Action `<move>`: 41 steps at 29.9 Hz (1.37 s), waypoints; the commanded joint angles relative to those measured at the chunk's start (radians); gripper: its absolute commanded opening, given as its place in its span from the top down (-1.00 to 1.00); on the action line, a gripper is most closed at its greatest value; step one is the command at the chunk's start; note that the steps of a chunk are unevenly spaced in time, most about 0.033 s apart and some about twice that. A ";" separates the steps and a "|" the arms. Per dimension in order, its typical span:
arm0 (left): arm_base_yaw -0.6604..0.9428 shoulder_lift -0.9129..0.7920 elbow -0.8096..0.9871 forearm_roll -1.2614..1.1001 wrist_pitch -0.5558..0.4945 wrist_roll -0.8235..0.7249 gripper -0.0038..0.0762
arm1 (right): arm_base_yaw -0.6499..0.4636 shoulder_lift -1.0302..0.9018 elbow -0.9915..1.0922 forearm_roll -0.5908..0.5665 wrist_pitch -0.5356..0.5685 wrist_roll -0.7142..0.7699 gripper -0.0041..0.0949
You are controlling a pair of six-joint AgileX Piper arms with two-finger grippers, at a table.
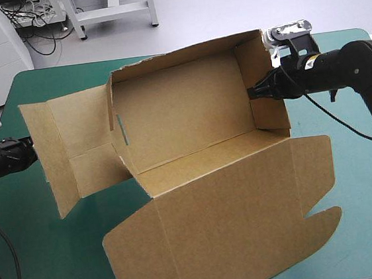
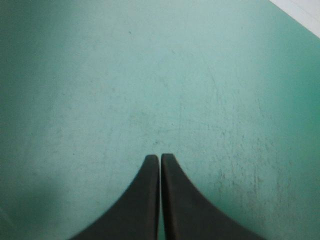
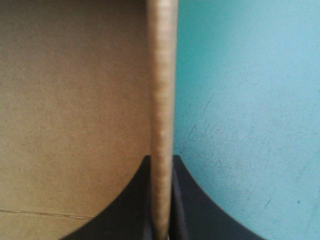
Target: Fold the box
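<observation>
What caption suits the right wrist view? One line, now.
Right claw shut on a raised wall of the brown cardboard box, teal-green table cover beside it.

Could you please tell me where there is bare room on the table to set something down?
Bare cover lies at the near left corner, between the left gripper and the lid, and at the near right corner, beside the lid. The box crowds the middle, the right gripper shut on its right wall.
</observation>
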 commanded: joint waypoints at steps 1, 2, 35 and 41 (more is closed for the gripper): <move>-0.006 -0.039 -0.026 -0.047 0.039 0.050 0.70 | -0.004 -0.028 -0.032 0.055 -0.076 -0.004 0.95; -0.006 -0.039 -0.026 -0.047 0.044 0.051 0.56 | -0.004 -0.027 -0.032 0.055 -0.076 -0.006 0.95; -0.181 -0.040 -0.028 -0.552 0.440 0.158 -0.48 | -0.004 0.013 -0.032 0.033 -0.168 0.022 0.95; -0.243 -0.041 -0.100 -0.438 0.440 0.154 -0.40 | -0.004 0.059 -0.032 0.029 -0.164 0.042 0.95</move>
